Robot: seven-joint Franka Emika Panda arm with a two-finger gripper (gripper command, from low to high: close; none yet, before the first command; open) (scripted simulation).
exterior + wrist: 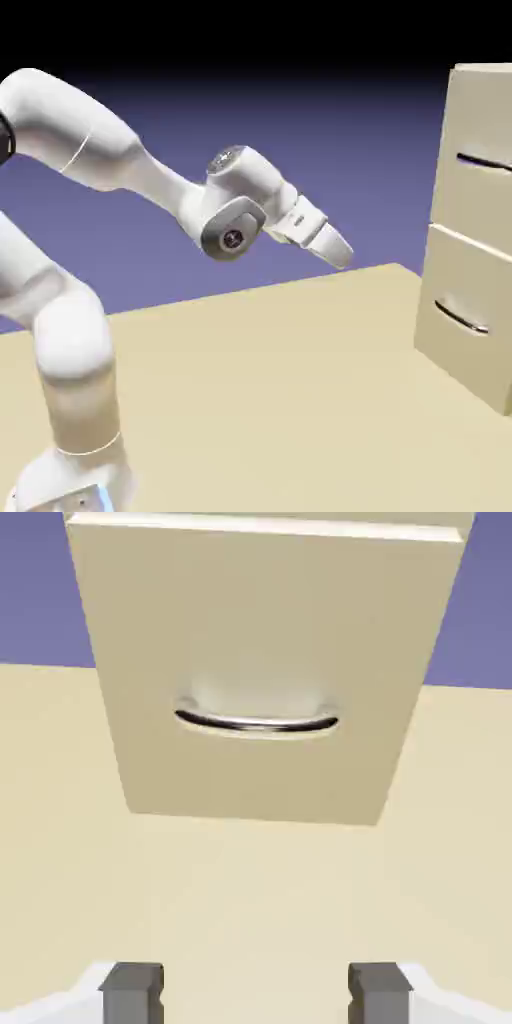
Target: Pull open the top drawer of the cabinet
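White two-finger gripper (330, 243), grey-tipped, hangs well apart from cream boxy cabinet (470, 290); I see fingers spread wide, nothing between. Cream flat top drawer with slim dark bar handle (485, 205) sits above curved-handled lower panel (465, 350), cabinet on bench's (250, 400) exterior-view right side.

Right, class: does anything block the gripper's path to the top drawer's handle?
Nothing visible stands between the gripper and the top drawer's handle; the exterior view shows only open space there.
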